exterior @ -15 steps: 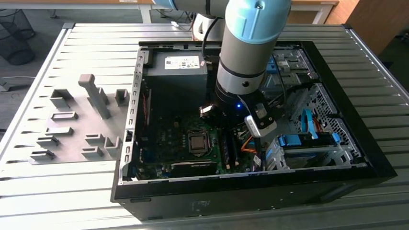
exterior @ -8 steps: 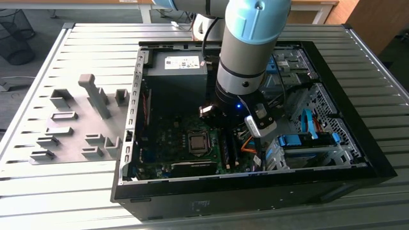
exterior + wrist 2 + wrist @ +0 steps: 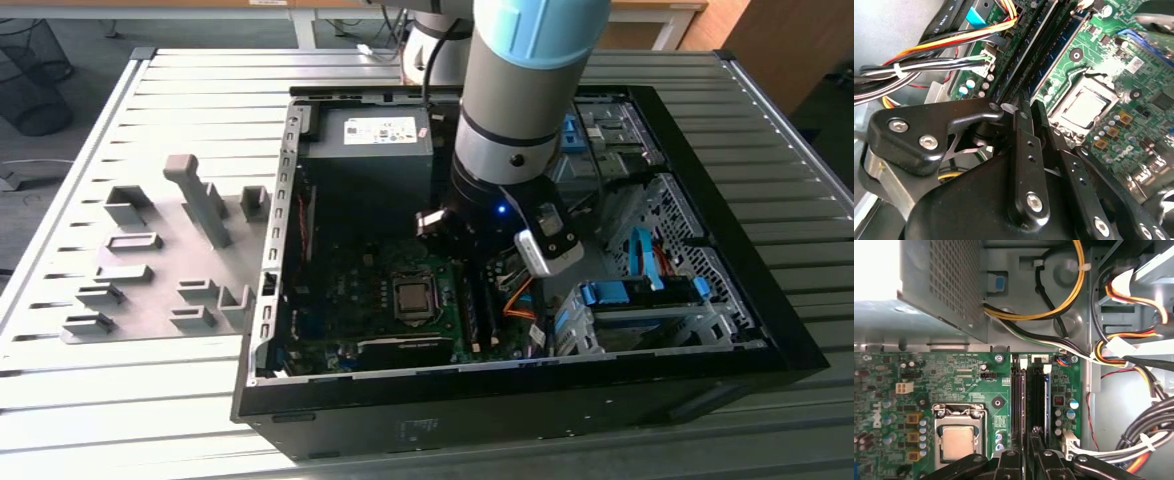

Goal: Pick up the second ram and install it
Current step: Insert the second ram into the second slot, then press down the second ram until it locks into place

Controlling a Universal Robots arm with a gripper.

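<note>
Glossy black metal gripper (image 3: 1026,150) links; matt green motherboard (image 3: 969,385); ribbed metal table (image 3: 200,100).

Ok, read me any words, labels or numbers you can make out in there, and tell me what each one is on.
Little text can be quoted here.
White label on the power supply box: print too small to read.
White lettering across the green circuit board, in both wrist views: the large logo reads "DELL"; the rest is too small to read with confidence.
</note>
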